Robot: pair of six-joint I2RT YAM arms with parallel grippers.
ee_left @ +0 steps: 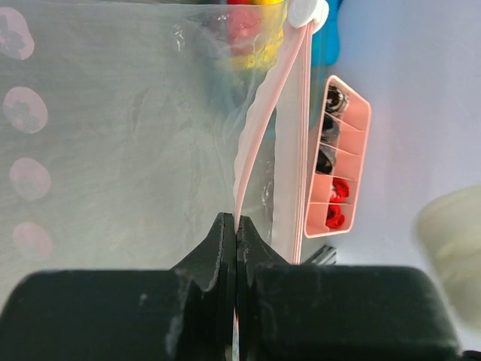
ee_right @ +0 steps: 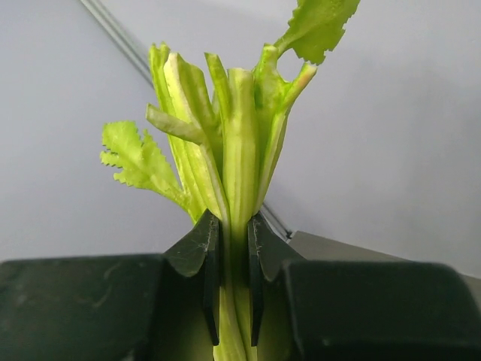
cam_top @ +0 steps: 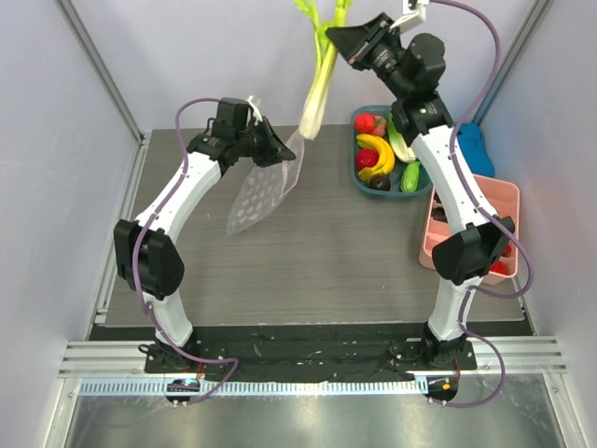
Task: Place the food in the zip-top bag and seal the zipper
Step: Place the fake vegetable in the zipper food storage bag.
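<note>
From above, your left hand pinches the zip-top bag aloft so its mouth meets the celery stalk, which hangs just above the bag from your right hand. Left wrist: the hand is clamped on the zipper. Right wrist: the stalk is squeezed below its leaves.

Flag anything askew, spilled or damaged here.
Nothing stands out. The left gripper holds the zip-top bag by its pink edge, hanging tilted; the right gripper holds the celery stalk leaves-up beside it. Nothing spilled.
</note>
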